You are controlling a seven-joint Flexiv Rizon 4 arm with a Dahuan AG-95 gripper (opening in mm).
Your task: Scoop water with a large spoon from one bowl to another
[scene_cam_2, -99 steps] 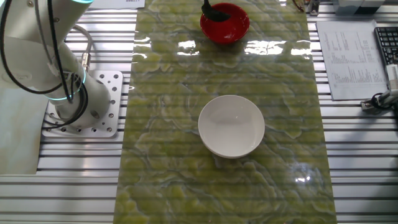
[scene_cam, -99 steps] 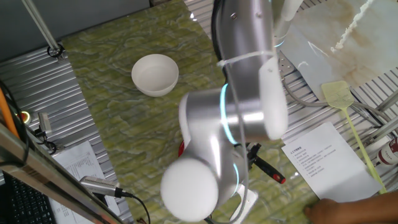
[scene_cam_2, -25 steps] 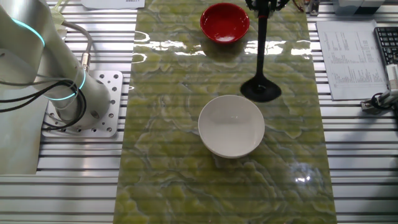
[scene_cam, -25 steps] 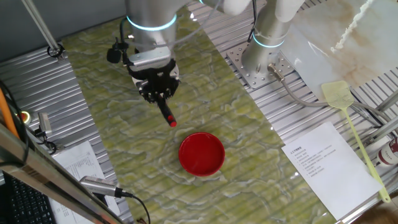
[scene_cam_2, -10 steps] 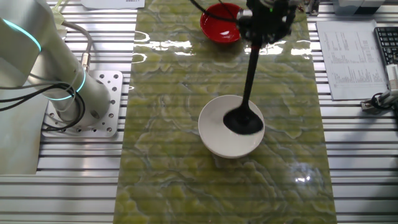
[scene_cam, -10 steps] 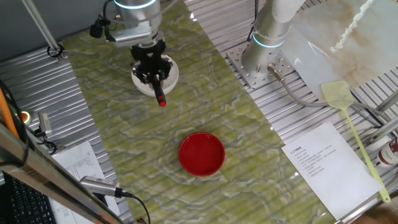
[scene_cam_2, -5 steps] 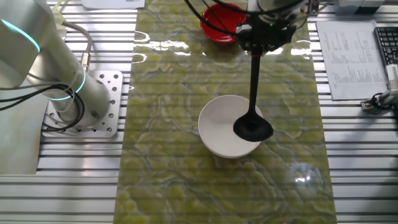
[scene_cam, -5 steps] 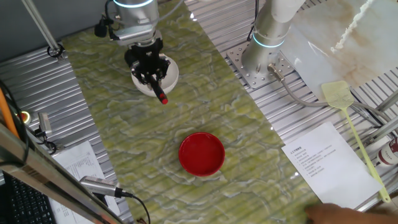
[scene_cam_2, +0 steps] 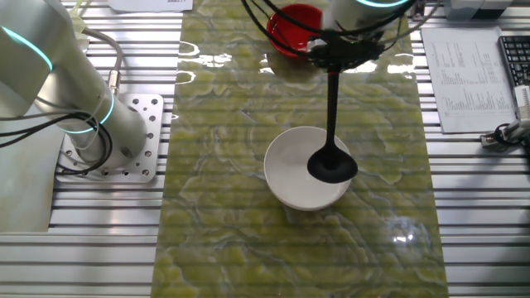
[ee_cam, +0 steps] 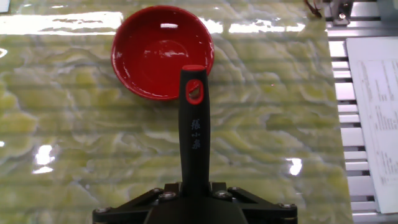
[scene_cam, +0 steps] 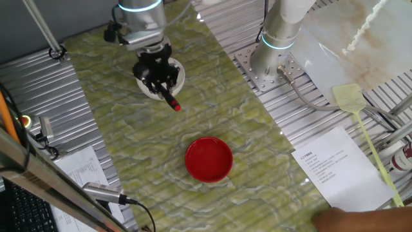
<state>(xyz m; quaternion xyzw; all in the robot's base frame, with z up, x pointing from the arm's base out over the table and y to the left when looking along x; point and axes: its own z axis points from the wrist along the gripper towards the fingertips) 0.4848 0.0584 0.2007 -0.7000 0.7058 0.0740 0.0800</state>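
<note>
My gripper (scene_cam: pixel 159 77) is shut on the handle of the black ladle (scene_cam_2: pixel 332 99) and hangs over the white bowl (scene_cam_2: pixel 294 178). The ladle's round scoop (scene_cam_2: pixel 332 168) hangs above the bowl's right part, the handle rising to the gripper (scene_cam_2: pixel 334 56). In the hand view the handle (ee_cam: pixel 194 140) runs up from the gripper (ee_cam: pixel 194 190) to its red tip (ee_cam: pixel 194 92), which overlaps the rim of the red bowl (ee_cam: pixel 155 53). The red bowl (scene_cam: pixel 209 158) stands apart on the green mat, partly hidden by the hand in the other fixed view (scene_cam_2: pixel 291 18). Water cannot be made out.
The arm's base (scene_cam: pixel 275 48) is bolted at the table's side. Printed sheets (scene_cam: pixel 335 164) and a yellow fly swatter (scene_cam: pixel 360 116) lie beyond the mat. A keyboard (scene_cam_2: pixel 515 58) and a paper (scene_cam_2: pixel 460 74) lie at the right. A person's hand (scene_cam: pixel 360 222) shows at the bottom edge.
The scoop moved from the red bowl across the table to above the white bowl. The handle's red tip swung toward the red bowl. The grip on the ladle has stayed shut.
</note>
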